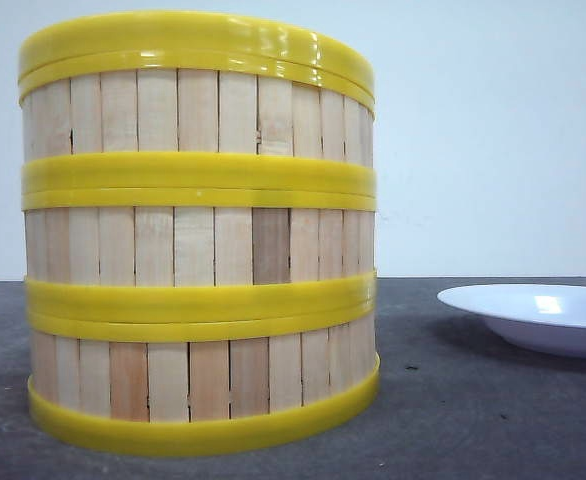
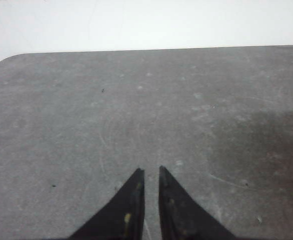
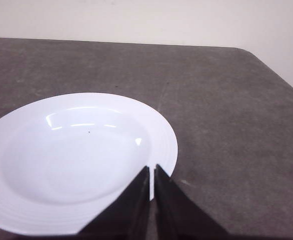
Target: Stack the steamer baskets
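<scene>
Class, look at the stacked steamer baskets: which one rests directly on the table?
The bottom basket; its lower yellow rim meets the table, while the middle basket and top basket sit on baskets.

Steamer baskets (image 1: pixel 199 235) stacked (three high); plate (image 1: pixel 539 316) right.

**Inventory: counted items**

Steamer baskets: 3. All alike, with pale slat walls and yellow rims, standing as one column in the front view: bottom steamer basket (image 1: pixel 203 385), middle steamer basket (image 1: pixel 199 250), top steamer basket (image 1: pixel 197 100).

White plate (image 3: pixel 76 160): 1. It shows at the right edge of the front view (image 1: pixel 538 315) and nearly whole in the right wrist view.

Counter (image 1: pixel 473 410): 1. Dark grey surface, carrying every item above.

Hands: 2. Left hand (image 2: pixel 150 172), two dark fingers, tips a narrow gap apart. Right hand (image 3: pixel 152 170), two dark fingers, tips nearly together.
</scene>
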Robot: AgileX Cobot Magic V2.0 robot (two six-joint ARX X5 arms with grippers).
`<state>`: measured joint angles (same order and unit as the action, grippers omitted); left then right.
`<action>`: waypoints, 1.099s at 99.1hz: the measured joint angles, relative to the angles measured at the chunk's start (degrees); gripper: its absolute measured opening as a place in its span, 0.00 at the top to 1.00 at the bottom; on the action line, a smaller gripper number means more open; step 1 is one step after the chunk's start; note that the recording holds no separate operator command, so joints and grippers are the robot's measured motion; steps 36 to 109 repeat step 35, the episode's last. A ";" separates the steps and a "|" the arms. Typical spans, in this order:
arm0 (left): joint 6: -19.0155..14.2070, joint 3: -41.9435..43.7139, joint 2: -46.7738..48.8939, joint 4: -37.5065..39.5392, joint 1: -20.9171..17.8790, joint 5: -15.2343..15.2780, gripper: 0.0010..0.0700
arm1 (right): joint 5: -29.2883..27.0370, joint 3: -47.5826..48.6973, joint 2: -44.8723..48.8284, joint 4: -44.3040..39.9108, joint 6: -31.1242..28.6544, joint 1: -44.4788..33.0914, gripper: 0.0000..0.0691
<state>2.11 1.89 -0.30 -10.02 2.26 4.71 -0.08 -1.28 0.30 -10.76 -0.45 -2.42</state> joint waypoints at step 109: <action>0.00 0.00 0.00 0.00 0.00 0.00 0.98 | -0.11 0.28 0.00 1.05 0.00 -0.17 0.99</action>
